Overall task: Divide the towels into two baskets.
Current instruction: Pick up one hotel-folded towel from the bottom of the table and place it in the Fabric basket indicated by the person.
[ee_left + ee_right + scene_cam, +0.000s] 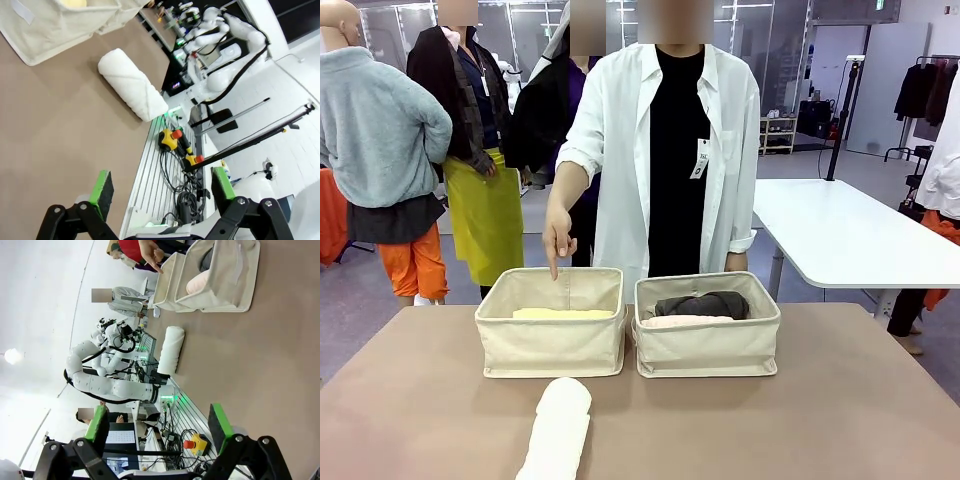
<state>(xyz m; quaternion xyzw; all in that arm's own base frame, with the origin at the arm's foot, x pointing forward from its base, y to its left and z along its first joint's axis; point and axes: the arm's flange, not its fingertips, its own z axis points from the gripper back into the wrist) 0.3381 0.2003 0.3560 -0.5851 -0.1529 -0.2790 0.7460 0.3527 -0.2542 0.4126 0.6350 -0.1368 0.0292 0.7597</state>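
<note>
Standing by the table (800, 420), I count two baskets, four towels and two grippers. Furthest left, the left gripper (162, 187) hangs over the near edge of the table, its green pads (102, 187) spread wide and gripping nothing. The white towel (132, 85) lies ahead of it, well apart.

Next comes the left basket (550, 345), on the far half of the table. It holds one towel, the pale yellow towel (563, 314), lying low inside. The person across the table holds one hand (558, 235) above that basket's far rim, index finger pointing down into it.

The white towel is a single roll on the bare tabletop in front of the left basket. Its length runs from the basket towards the robot's side, and it is near the basket wall but apart from it.

Just beside the left basket stands the right basket (708, 350), a matching one. I cannot tell whether their walls touch. It holds two towels, the dark grey towel (703, 304) at the back and the pale pink towel (685, 322) in front, lying against each other.

Furthest right, the right gripper (159, 422) hovers by the near edge of the table, jaws wide apart and holding nothing, well away from both baskets and from the white towel
</note>
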